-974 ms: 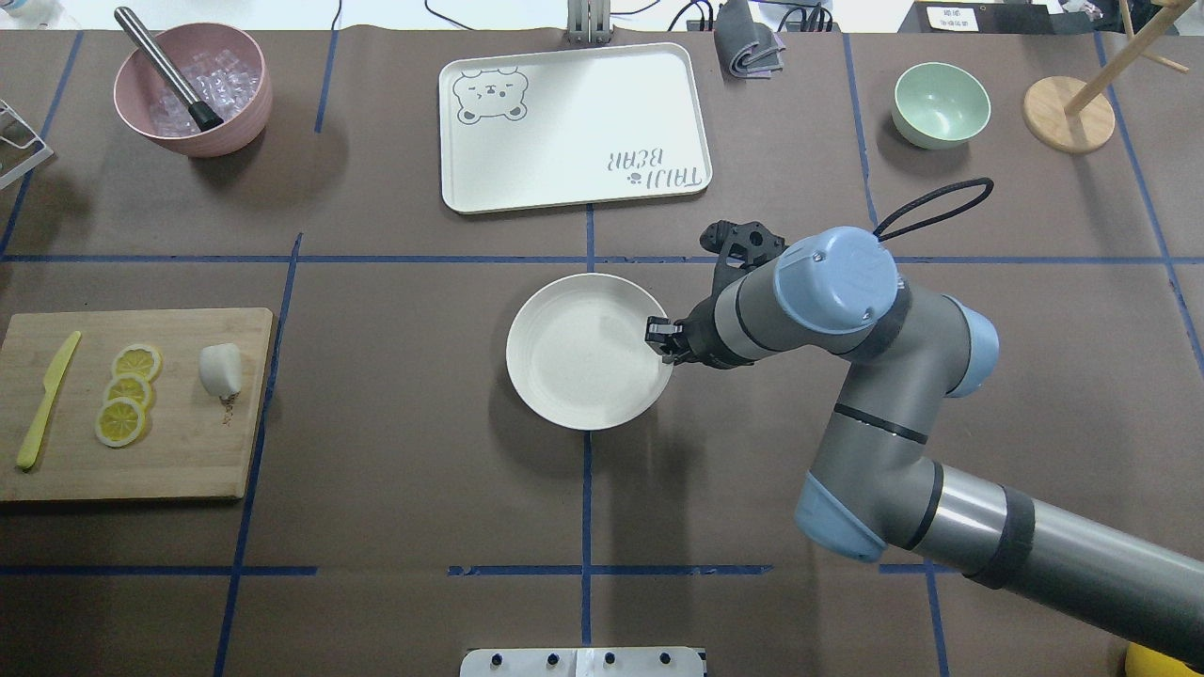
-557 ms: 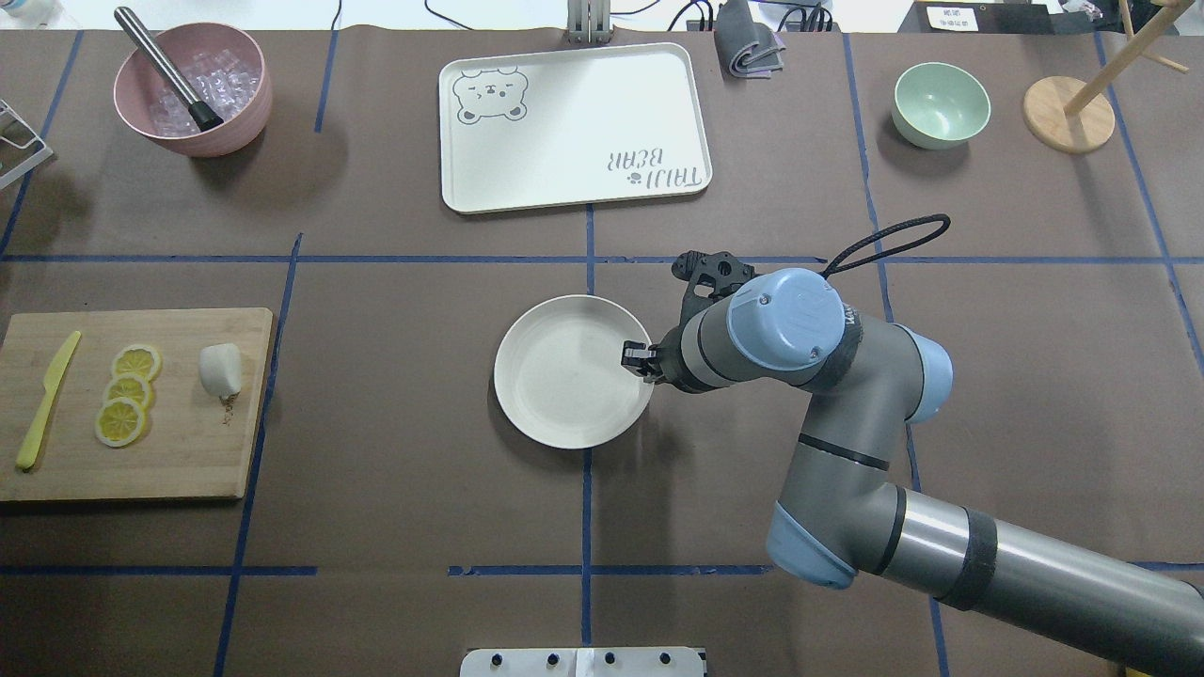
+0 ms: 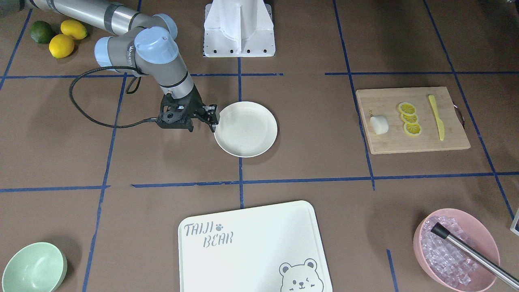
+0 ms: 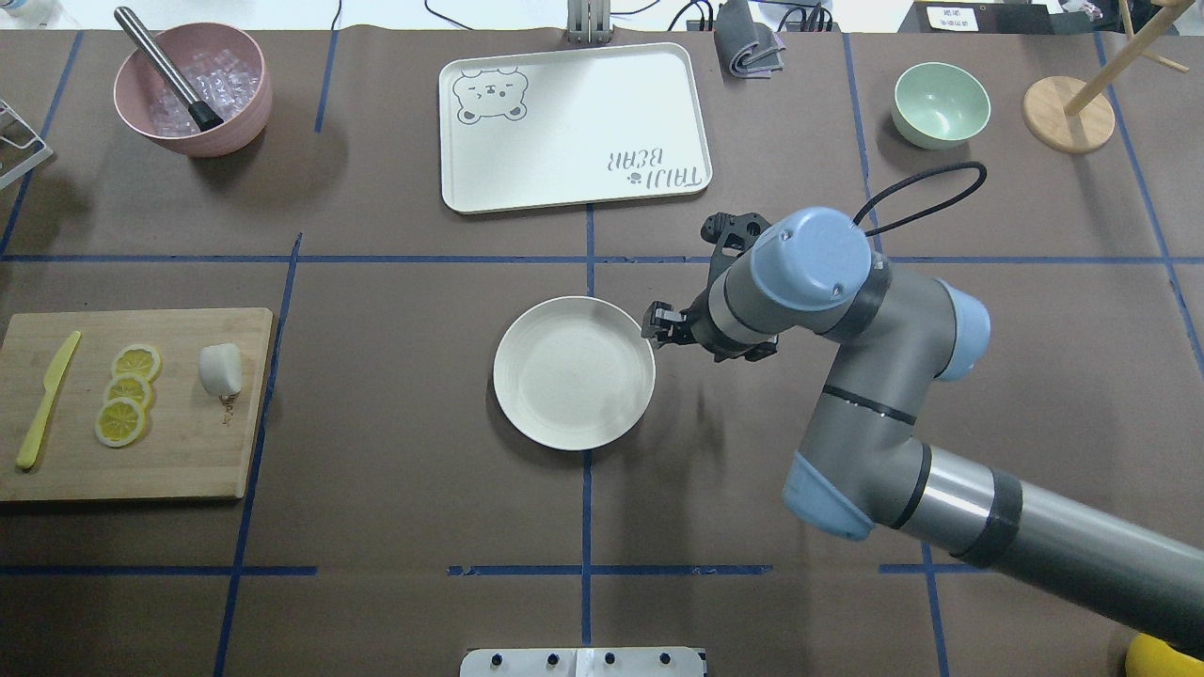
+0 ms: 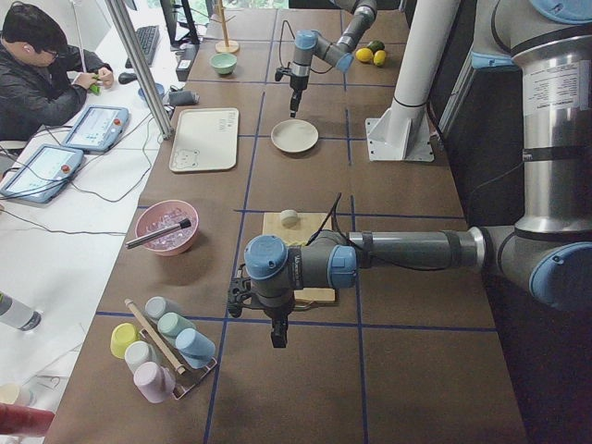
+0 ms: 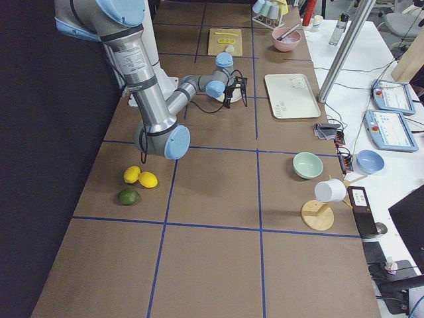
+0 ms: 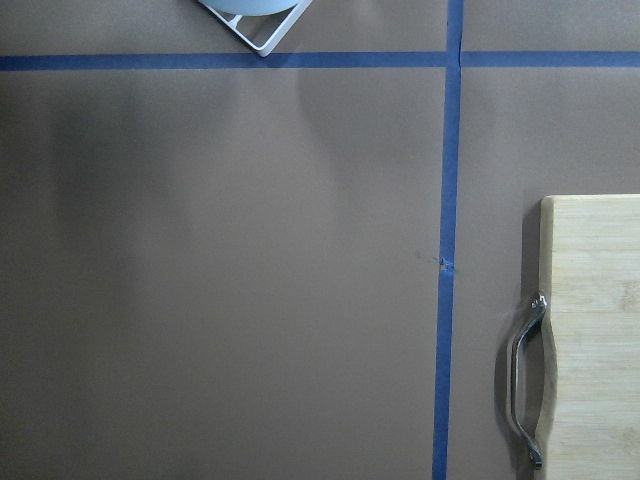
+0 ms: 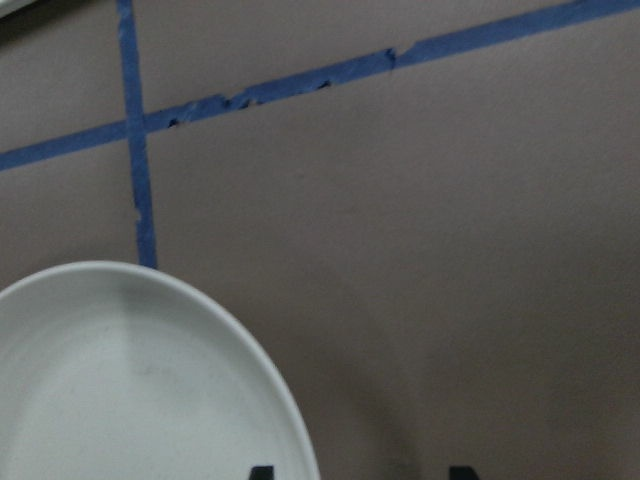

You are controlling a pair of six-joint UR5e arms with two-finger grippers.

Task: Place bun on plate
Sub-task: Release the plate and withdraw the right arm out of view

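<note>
My right gripper (image 4: pixel 656 326) has just let go of the plate (image 4: pixel 564 381). A second ago it was pinched on the rim, sliding the plate toward my edge of the table and a little to my left. Now the jaws stand moderately apart, holding nothing, and hang just beside the rim on its far right side. The plate has not shifted over the last half second, so I judge the repositioning finished. It sits empty near the middle of the table, over the blue tape line. That only prepares the target. The bun (image 4: pixel 221 369) is untouched and well apart from the plate, lying on the cutting board (image 4: pixel 179 451) at the table's left end. It is near the board's edge that faces the plate, just beside the lemon slices (image 4: pixel 127 393). My left gripper (image 5: pixel 277 335) hangs beyond the board's handle end; it is open. I judge that arm better placed to fetch the bun. Farther off, the tray (image 4: pixel 564 141) lies by the far edge.
</note>
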